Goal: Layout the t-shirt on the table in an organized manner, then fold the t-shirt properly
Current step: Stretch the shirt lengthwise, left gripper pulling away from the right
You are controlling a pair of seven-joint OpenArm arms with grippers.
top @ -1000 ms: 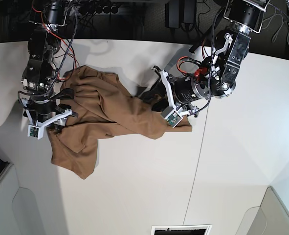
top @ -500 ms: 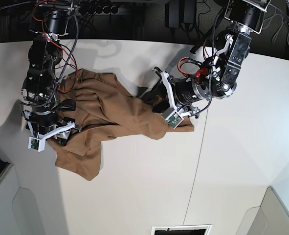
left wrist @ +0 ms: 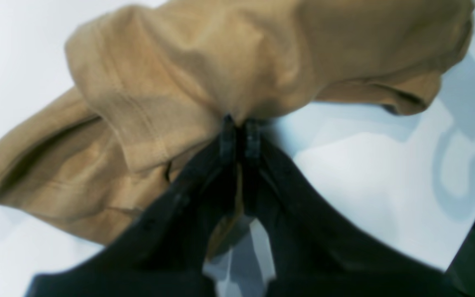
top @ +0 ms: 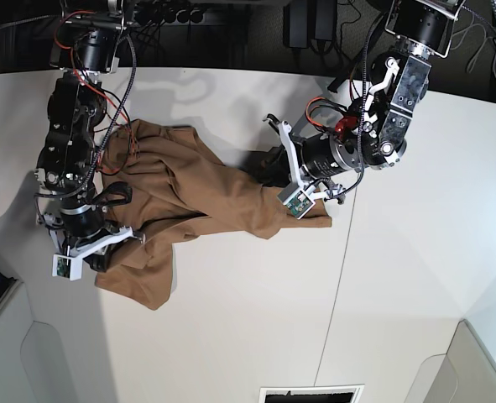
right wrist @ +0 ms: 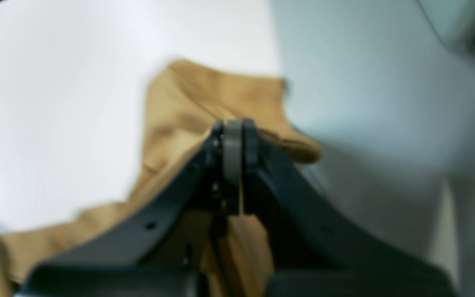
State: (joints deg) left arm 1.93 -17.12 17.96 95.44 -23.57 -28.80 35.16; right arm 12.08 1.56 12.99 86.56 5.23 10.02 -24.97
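The tan-brown t-shirt [top: 206, 193] lies crumpled on the white table [top: 256, 319], stretched from the left arm's side to the right arm's side. My left gripper [top: 266, 172] sits at the shirt's right end. In the left wrist view it [left wrist: 239, 123] is shut, with a bunch of the t-shirt [left wrist: 171, 82] pinched at its tips. My right gripper [top: 109, 248] is at the shirt's lower left edge. In the right wrist view it [right wrist: 232, 128] is shut, and the t-shirt [right wrist: 221, 95] gathers around its tips. The neck tag is hidden.
A thin dark seam [top: 340, 277] runs across the table right of the shirt. Grey bins stand at the lower left [top: 13, 336] and lower right [top: 482, 361] corners. A dark opening [top: 310, 395] sits at the front edge. Cables hang at the back.
Both grippers have gone from open to shut on the shirt. The right arm moved toward the front along the shirt's left edge, and the lower left flap shifted with it.
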